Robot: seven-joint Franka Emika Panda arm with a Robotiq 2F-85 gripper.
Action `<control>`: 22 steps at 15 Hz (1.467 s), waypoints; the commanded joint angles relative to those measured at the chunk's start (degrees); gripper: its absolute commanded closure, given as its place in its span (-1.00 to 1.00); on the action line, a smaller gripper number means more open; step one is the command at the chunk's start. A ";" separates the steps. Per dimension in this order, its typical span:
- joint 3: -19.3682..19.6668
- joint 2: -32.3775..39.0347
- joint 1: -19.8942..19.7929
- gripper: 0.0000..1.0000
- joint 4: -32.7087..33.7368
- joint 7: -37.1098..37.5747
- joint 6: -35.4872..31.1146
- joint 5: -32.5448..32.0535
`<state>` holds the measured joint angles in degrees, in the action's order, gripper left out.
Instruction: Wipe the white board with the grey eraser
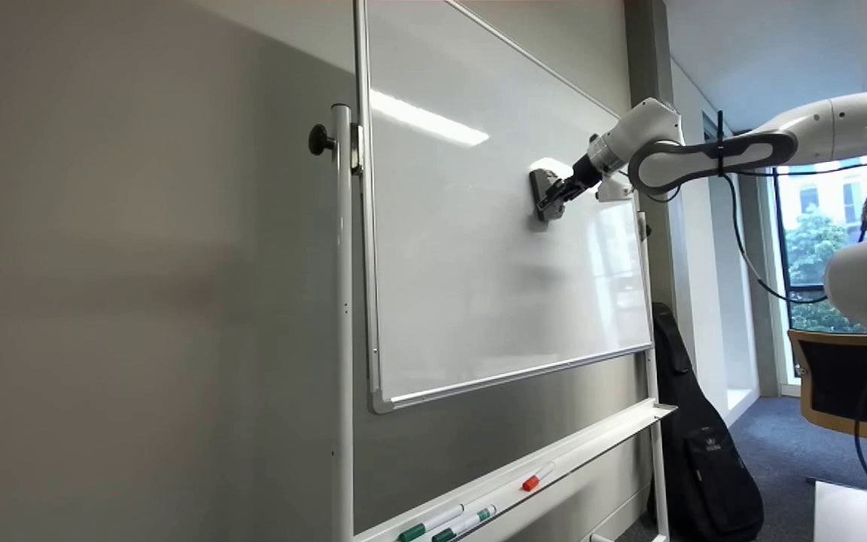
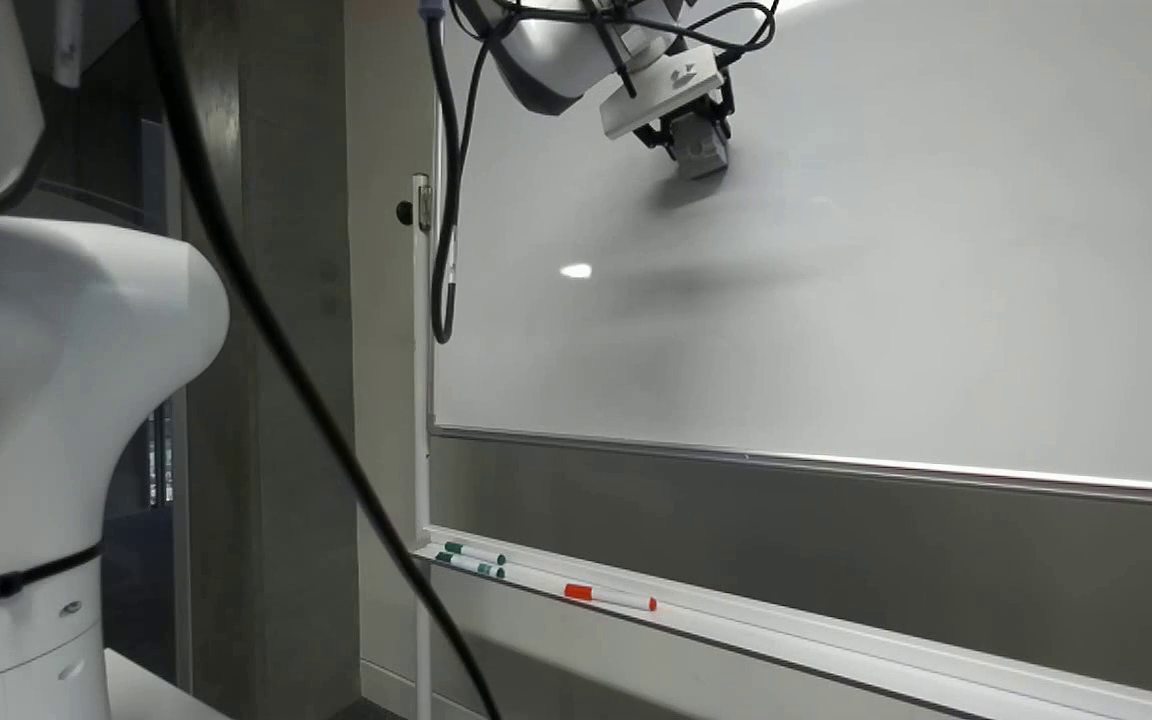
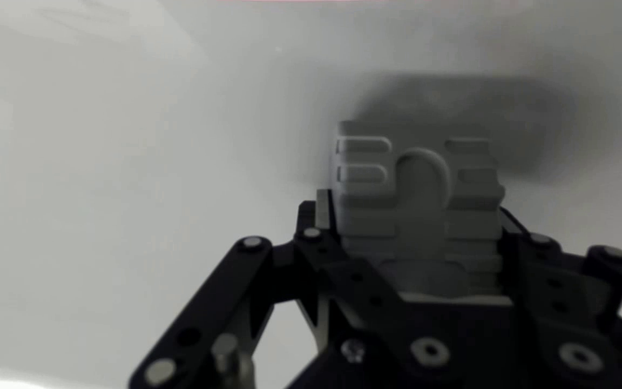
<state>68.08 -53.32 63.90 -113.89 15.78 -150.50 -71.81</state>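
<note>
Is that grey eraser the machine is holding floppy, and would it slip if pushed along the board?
The grey eraser is probably stiff: it looks crisp-edged and undented in the gripper. Clamped on both sides, it likely won't slip out. The white board looks glossy, so sliding should come easily.

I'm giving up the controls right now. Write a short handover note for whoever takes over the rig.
Grip: the gripper is shut on the eraser.
Where: the eraser is up at the whiteboard, well above its bottom edge; whether it presses flat against the surface is hard to tell.
Nearby: a red marker and two green markers lie on the pen tray below.
Done: eraser gripped and at the board.
Left: finish wiping; how much has been wiped can't be told.
</note>
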 commanded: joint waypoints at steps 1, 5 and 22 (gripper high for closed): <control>8.07 10.24 -1.62 0.25 0.49 -3.44 -3.37 6.24; 13.72 16.04 -3.19 0.25 -3.07 -6.77 -9.85 11.72; 1.32 23.39 -19.25 0.25 -27.45 -24.82 -46.02 45.86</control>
<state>74.90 -30.85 49.26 -136.08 -4.66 -192.11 -30.29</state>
